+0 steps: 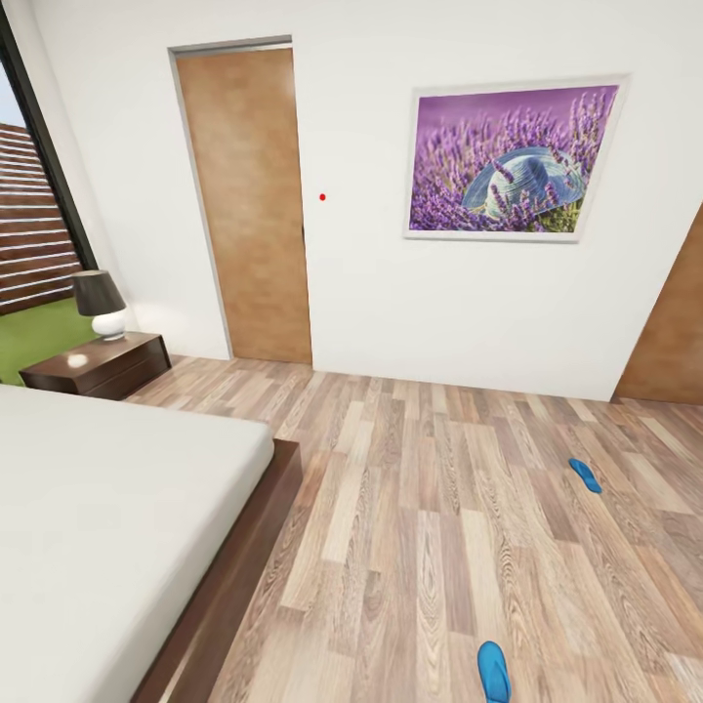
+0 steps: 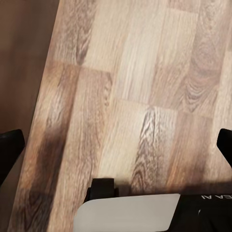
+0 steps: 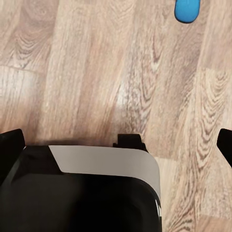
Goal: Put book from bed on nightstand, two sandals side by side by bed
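In the head view the bed [image 1: 107, 508], with its pale mattress and dark wood frame, lies at the left. A dark nightstand [image 1: 98, 365] stands beyond it by the window. Two blue sandals lie apart on the plank floor: one [image 1: 585, 475] at the right, the other [image 1: 493, 671] near the lower edge. The book is out of view. My left gripper [image 2: 116, 147] is open over bare floor. My right gripper [image 3: 116, 145] is open too, with a blue sandal [image 3: 187, 9] on the floor ahead of it.
A lamp [image 1: 101, 303] stands on the nightstand. A wooden door [image 1: 249, 205] and a framed lavender picture [image 1: 513, 158] are on the far white wall. Wide plank floor [image 1: 420, 508] stretches between the bed and the wall. Part of my own body [image 3: 96, 193] shows below the right gripper.
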### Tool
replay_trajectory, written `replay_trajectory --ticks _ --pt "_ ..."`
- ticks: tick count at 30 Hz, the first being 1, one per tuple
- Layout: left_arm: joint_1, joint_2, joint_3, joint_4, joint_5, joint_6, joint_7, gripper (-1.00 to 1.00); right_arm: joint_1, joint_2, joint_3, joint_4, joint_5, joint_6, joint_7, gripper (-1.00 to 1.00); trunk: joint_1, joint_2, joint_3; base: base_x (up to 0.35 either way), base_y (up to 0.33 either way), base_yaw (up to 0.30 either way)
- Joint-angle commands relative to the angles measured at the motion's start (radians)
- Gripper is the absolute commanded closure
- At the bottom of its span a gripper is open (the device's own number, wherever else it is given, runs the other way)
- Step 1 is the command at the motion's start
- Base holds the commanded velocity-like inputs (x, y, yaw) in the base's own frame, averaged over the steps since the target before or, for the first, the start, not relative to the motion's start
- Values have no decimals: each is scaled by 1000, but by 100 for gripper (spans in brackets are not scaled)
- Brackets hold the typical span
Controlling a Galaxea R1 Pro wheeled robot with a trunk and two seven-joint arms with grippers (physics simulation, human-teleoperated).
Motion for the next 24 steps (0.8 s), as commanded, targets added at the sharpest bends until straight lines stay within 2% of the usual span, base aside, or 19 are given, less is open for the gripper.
replay_trajectory --ticks 1,18,24 --pt "0 0 0 1 0 -3 0 -100 -1 0 -1 1 0 -3 1 -100 0 0 -1 221 0 0" --pt "0 0 0 0 0 -3 0 -100 -1 -2 -1 1 0 -3 1 -100 0 0 -1 319 0 -2" --pt "0 0 0 0 0 -3 0 -100 -1 -4 -1 1 0 -3 1 -100 0 0 -1 327 0 -184"
